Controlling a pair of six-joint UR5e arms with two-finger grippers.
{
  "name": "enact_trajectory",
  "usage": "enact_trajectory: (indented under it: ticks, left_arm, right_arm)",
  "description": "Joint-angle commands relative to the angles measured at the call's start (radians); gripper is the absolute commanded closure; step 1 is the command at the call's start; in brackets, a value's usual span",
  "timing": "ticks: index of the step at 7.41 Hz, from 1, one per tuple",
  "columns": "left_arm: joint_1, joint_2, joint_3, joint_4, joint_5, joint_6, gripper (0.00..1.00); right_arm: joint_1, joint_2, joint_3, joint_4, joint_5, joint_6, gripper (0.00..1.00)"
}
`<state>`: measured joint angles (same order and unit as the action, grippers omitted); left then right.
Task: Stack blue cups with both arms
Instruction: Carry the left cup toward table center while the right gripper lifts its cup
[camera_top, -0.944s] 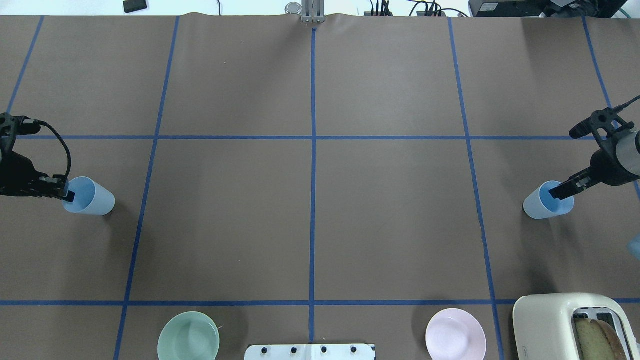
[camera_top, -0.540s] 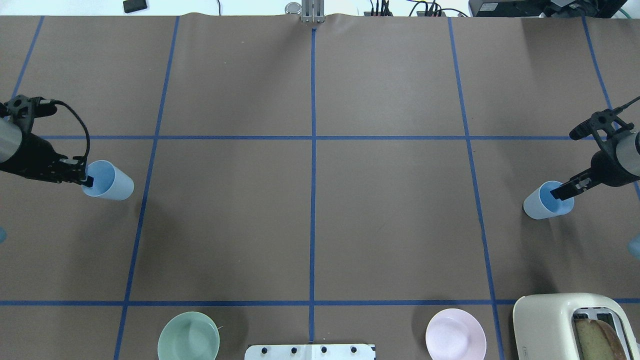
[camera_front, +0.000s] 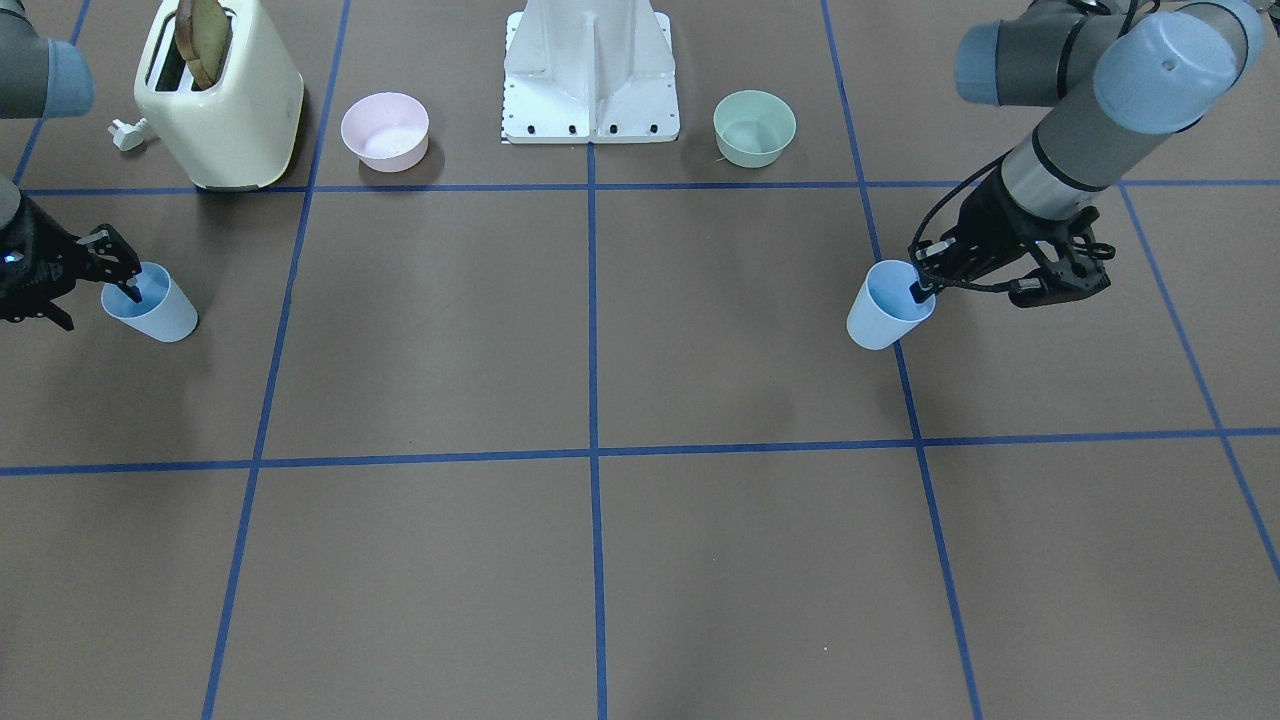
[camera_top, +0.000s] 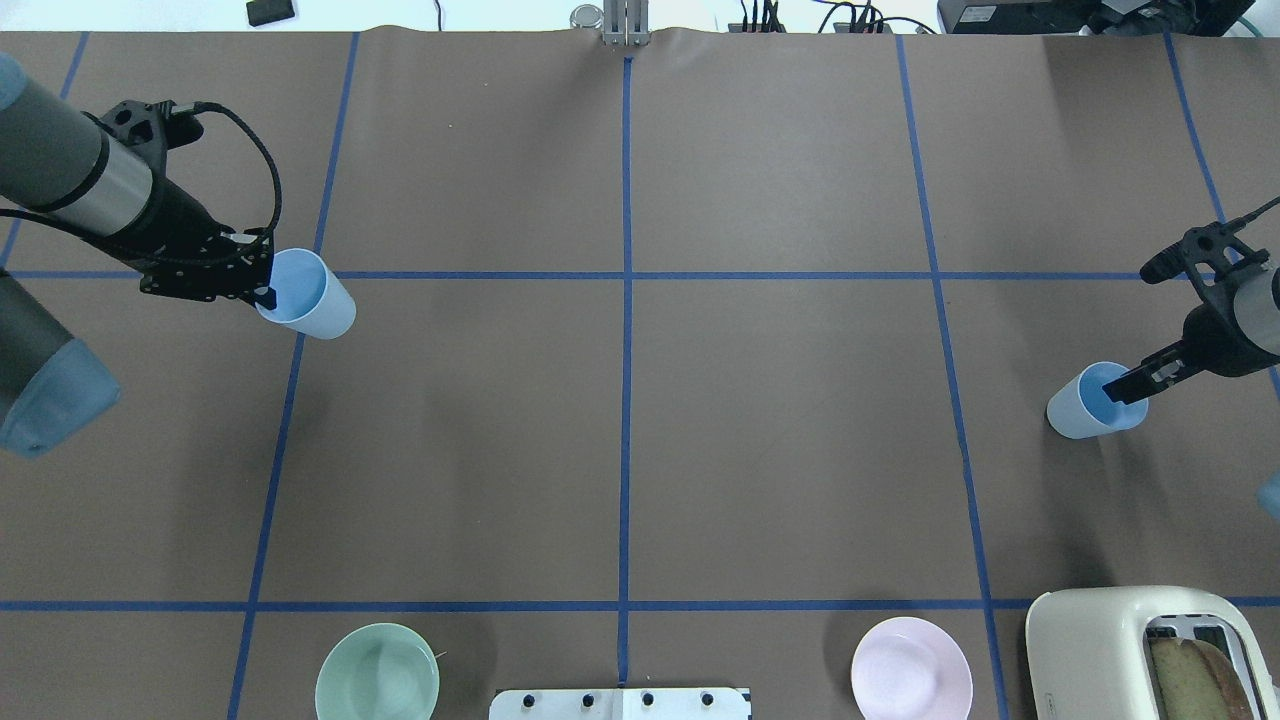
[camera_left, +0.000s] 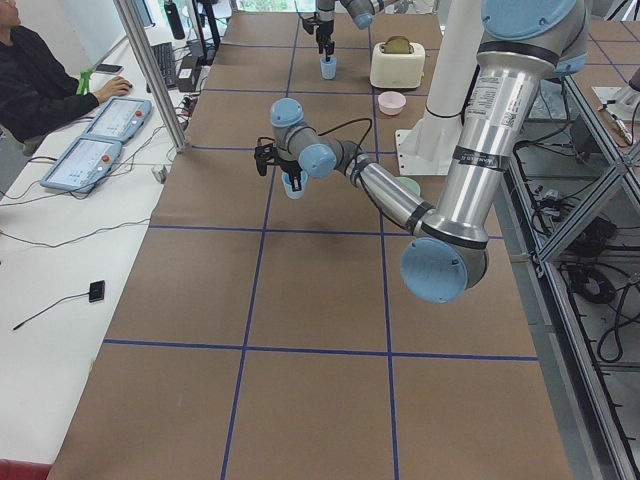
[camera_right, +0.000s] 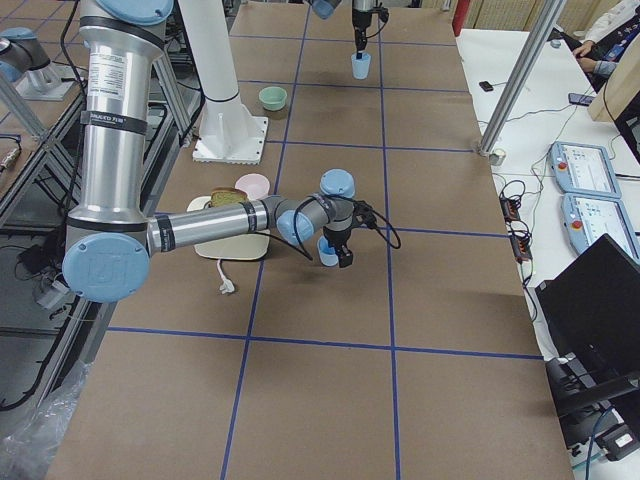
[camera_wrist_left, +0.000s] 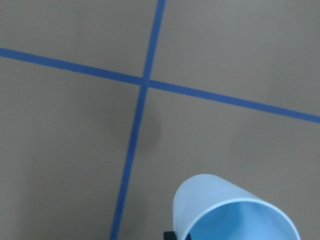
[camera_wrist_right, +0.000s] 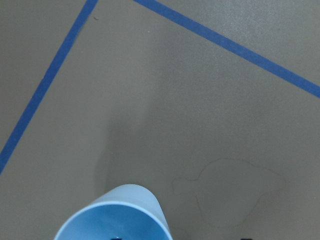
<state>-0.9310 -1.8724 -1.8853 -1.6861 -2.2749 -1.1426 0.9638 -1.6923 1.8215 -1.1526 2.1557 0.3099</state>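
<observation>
Two pale blue cups are in view. My left gripper (camera_top: 266, 295) is shut on the rim of one blue cup (camera_top: 308, 295), one finger inside it, and holds it tilted above the table. This cup also shows in the front view (camera_front: 885, 310) and in the left wrist view (camera_wrist_left: 232, 210). My right gripper (camera_top: 1126, 385) is closing on the rim of the other blue cup (camera_top: 1083, 408) near the table's right edge, low at the table. That cup also shows in the front view (camera_front: 152, 308) and in the right wrist view (camera_wrist_right: 115, 215). The cups are far apart.
A cream toaster (camera_top: 1140, 650) with a bread slice stands at the near right. A pink bowl (camera_top: 912, 668) and a mint-green bowl (camera_top: 377, 672) flank the white pedestal (camera_top: 620, 703). Blue tape lines grid the brown table (camera_top: 780, 440).
My left gripper has carried its cup away from the robot and toward the table's middle, higher above the surface. The right gripper and its cup have stayed in place.
</observation>
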Motion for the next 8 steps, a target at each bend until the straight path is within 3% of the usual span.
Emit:
enact_trajectory:
  ticks: [1,4,8]
  left_arm:
    - [0.024,-0.143,0.012,0.135,0.002,-0.048,1.0]
    - [0.046,-0.237,0.081,0.157,0.008,-0.078,1.0]
    - [0.142,-0.371,0.176,0.148,0.02,-0.132,1.0]
  right_arm:
    - [-0.016,0.0,-0.002,-0.004,-0.01,0.0,0.6]
    - [-0.022,0.006,-0.001,-0.009,0.001,-0.003,0.98]
    - [-0.001,0.044,0.002,-0.015,0.013,-0.006,1.0]
